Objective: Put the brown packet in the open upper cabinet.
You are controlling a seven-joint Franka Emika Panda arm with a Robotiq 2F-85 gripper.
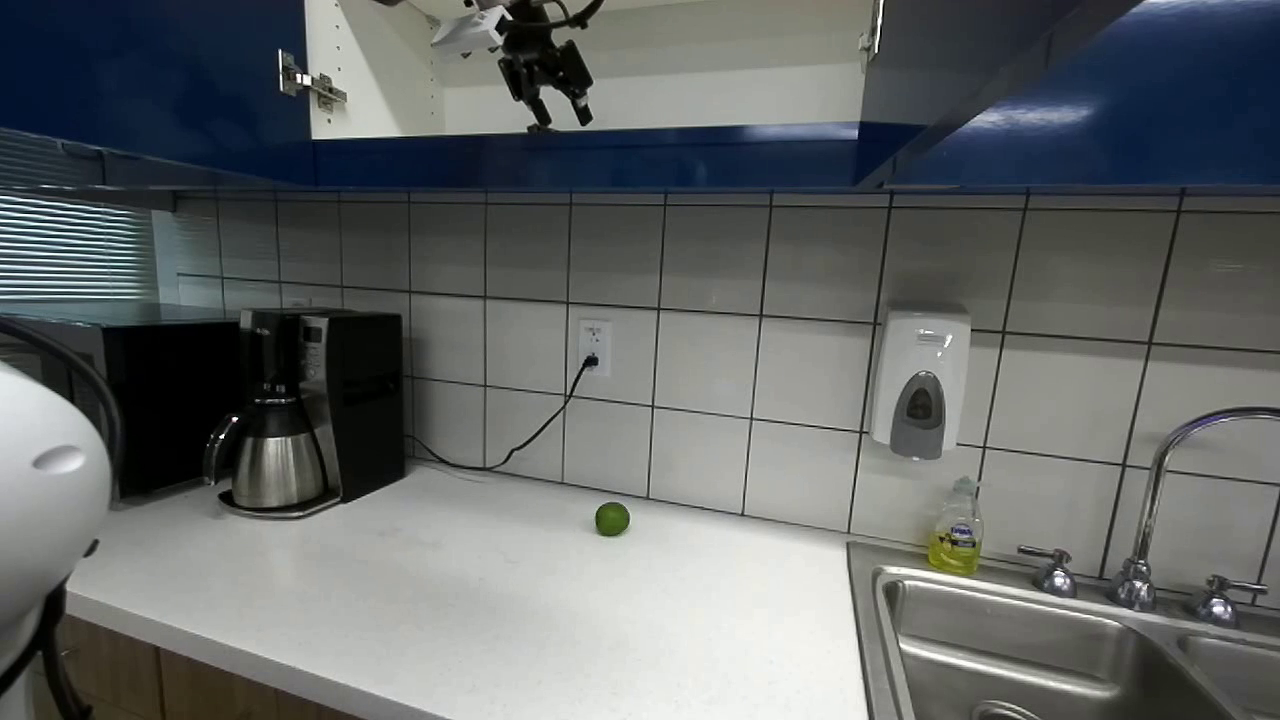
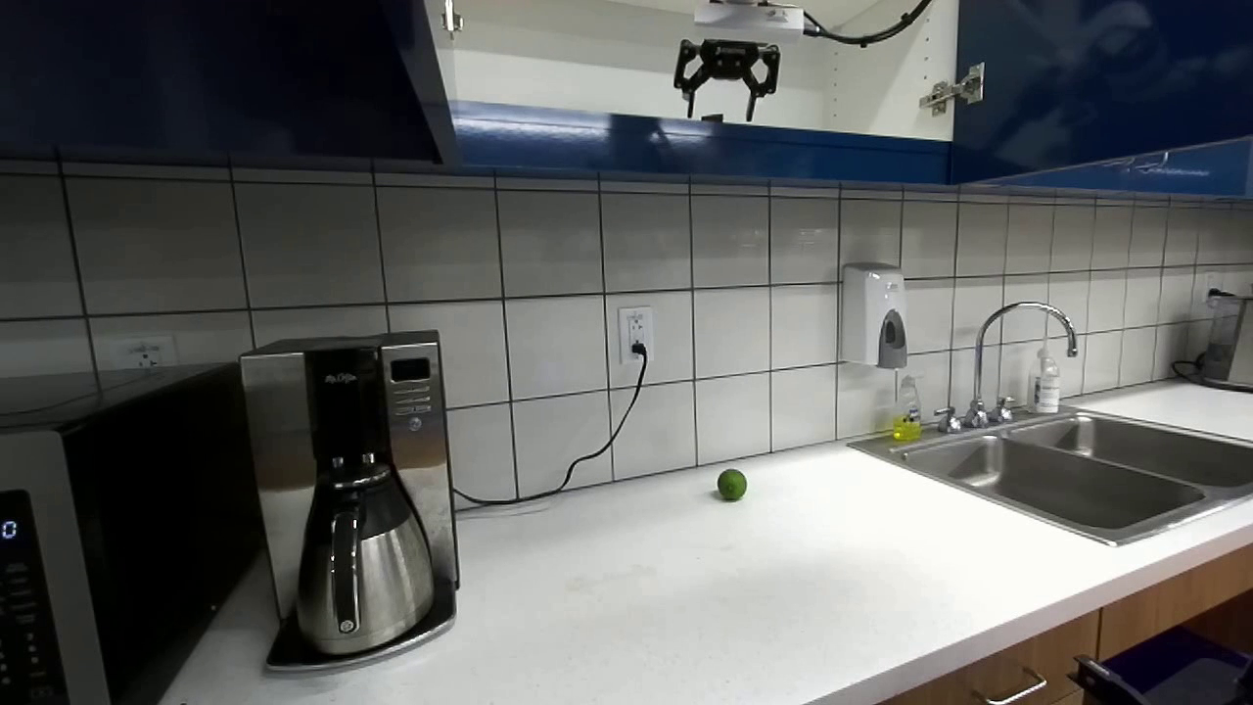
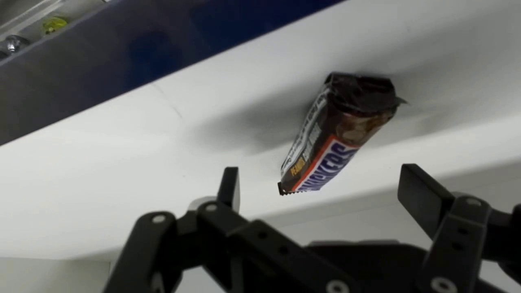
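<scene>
1. Plainly, the claw (image 2: 720,110) is hanging released inside the open upper cabinet (image 1: 650,90), its two fingers (image 3: 425,199) standing wide apart and pointing downward in both exterior views.
2. In the wrist view the brown packet (image 3: 338,134) is lying on the cabinet's white floor (image 3: 122,171), apart from both fingers, its serrated end showing between the fingertips.
3. The packet is displaying blue SNICKERS lettering inside a red border, with pale print running along one side, and a blurred shadow (image 3: 248,128) is falling beside it.
4. Blue doors (image 2: 1106,78) are standing open at both sides of the cabinet, whose blue front edge (image 3: 163,53) is crossing the wrist view.
5. On the white surface (image 1: 500,590), a green ball (image 1: 612,519) is sitting near the tiled wall (image 1: 700,360), well apart from the coffee maker (image 2: 416,460).
6. The coffee maker is standing just beside a microwave (image 2: 157,509), and a black cord (image 1: 490,468) is running from behind it to a wall outlet (image 1: 595,335).
7. A dish soap bottle (image 1: 955,545) is standing at the back rim of the sink (image 1: 1000,640), below a soap dispenser (image 1: 920,345) on the wall.
8. A rounded white part of the arm (image 1: 50,500) is showing in an exterior view.
</scene>
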